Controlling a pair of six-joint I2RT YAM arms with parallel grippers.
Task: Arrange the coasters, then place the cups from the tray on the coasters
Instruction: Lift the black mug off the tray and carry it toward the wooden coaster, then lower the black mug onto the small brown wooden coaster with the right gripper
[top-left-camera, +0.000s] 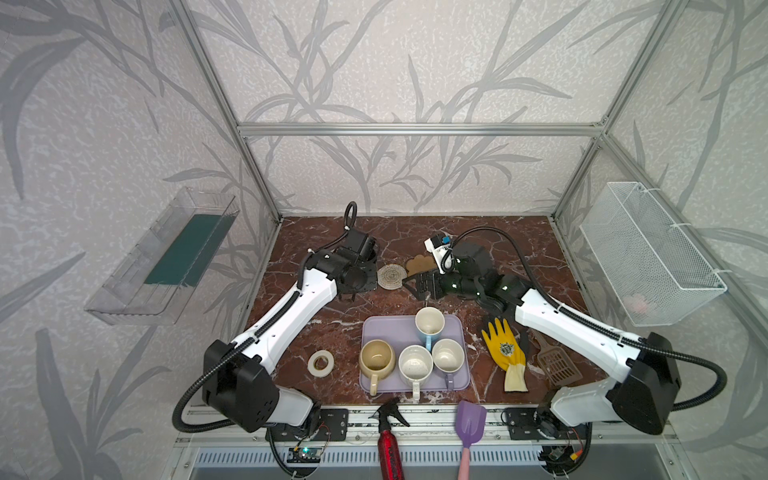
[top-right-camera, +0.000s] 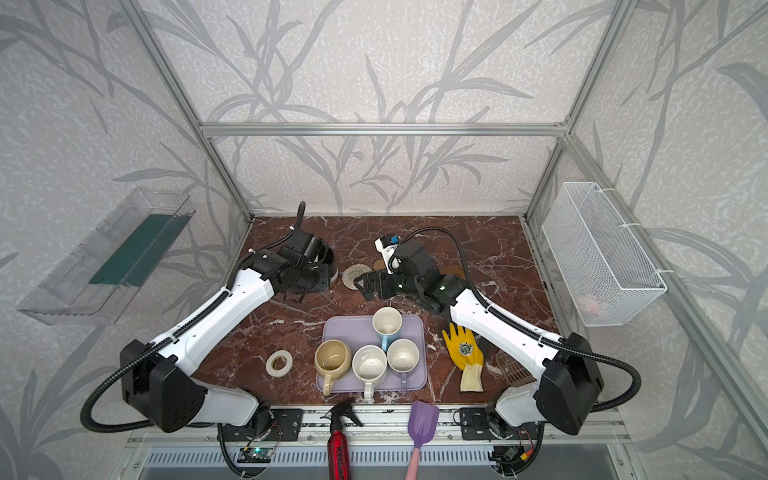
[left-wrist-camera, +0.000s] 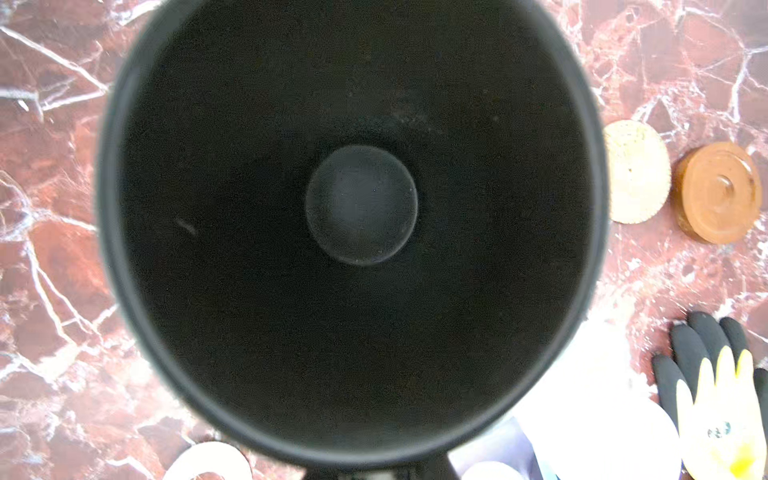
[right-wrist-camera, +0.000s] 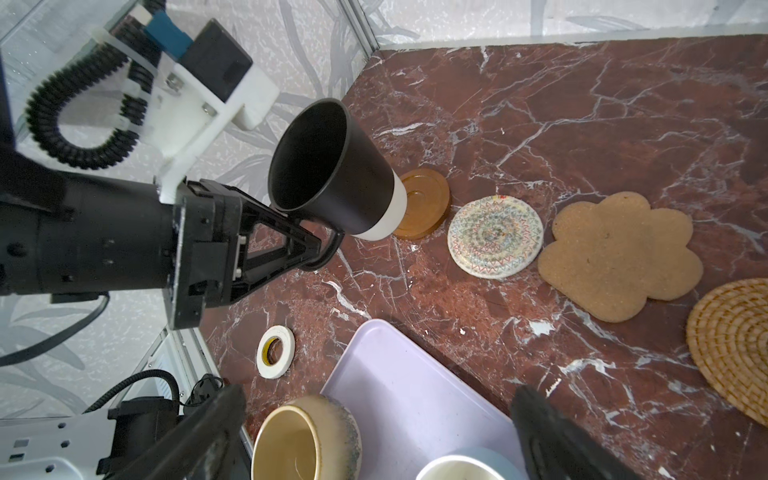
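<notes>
The tray (top-left-camera: 384, 328) has four cups (top-left-camera: 415, 366) on it. I am on the cup step: the black cup (right-wrist-camera: 332, 174) is off the tray, upright, right at the brown coaster (right-wrist-camera: 426, 203). It does not sit on it yet. Next I think I must set it flat in the middle, then let go. My left pincer (right-wrist-camera: 314, 251) is squeezed tight on its handle. My right pincer (top-left-camera: 411, 286) is wide apart and holds nothing

Grey leaf-patterned wallpaper (top-left-camera: 374, 62), aluminium frame (top-left-camera: 419, 129), red-brown marble tabletop (top-left-camera: 395, 232), white wire basket (top-left-camera: 648, 253), clear wall shelf (top-left-camera: 166, 257)
</notes>
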